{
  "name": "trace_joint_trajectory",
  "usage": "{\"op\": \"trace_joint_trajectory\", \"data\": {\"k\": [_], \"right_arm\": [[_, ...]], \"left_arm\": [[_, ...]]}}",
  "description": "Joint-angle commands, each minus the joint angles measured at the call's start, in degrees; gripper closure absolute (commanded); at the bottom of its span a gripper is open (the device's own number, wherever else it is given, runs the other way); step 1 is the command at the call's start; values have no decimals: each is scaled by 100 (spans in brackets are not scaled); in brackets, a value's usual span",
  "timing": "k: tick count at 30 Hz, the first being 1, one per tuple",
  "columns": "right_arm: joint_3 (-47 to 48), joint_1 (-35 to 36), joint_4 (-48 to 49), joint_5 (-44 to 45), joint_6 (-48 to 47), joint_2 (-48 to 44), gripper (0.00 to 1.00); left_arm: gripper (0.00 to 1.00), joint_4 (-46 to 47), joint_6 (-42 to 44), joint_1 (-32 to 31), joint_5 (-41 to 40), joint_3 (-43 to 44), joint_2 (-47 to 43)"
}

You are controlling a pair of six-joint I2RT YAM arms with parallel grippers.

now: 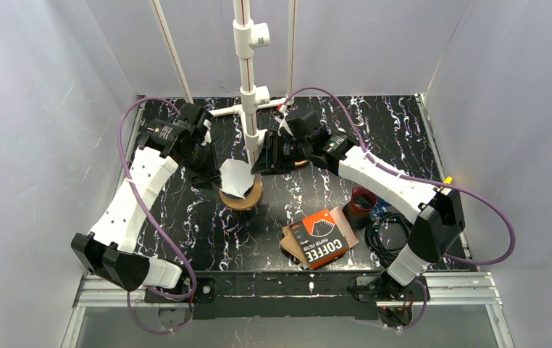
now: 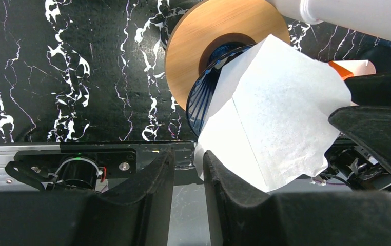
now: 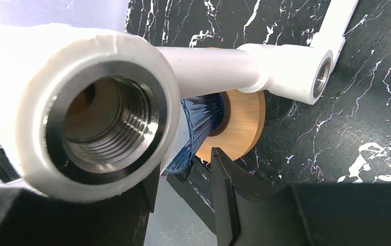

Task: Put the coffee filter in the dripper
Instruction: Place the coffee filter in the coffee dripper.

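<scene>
The blue ribbed dripper (image 2: 203, 95) on its round wooden collar (image 2: 209, 36) stands mid-table (image 1: 241, 196). The white paper filter (image 2: 280, 107) sits partly in its mouth, sticking up and crumpled (image 1: 235, 176). My left gripper (image 2: 188, 156) is open just left of the dripper (image 1: 211, 172); the filter's lower corner lies against its right finger (image 2: 224, 189), with nothing pinched in the gap. My right gripper (image 3: 186, 169) is open at the dripper's right side (image 1: 264, 163). A white pipe fitting (image 3: 96, 123) hides its left finger. The dripper (image 3: 201, 120) shows beyond.
A white PVC pipe stand (image 1: 248, 87) rises right behind the dripper, between both grippers. An orange coffee filter packet (image 1: 322, 238) lies at the front. A dark red cup (image 1: 362, 203) and black cables (image 1: 390, 233) are by the right arm.
</scene>
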Motion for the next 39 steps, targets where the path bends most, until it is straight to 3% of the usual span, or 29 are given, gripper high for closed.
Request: {"op": "trace_joint_trajectory", "data": {"k": [1,12,39], "right_arm": [[-6,-30,221,-109,22,-40,54],[-161,-58,199,-106,18,-16,63],[-181,-173,-155,-214,-103,228,65]], "left_arm": [[76,-105,124,61,-57,-151,-220],[82,-107,232,104,-88,-232,-152],[84,52,407,134,-203,-310,217]]}}
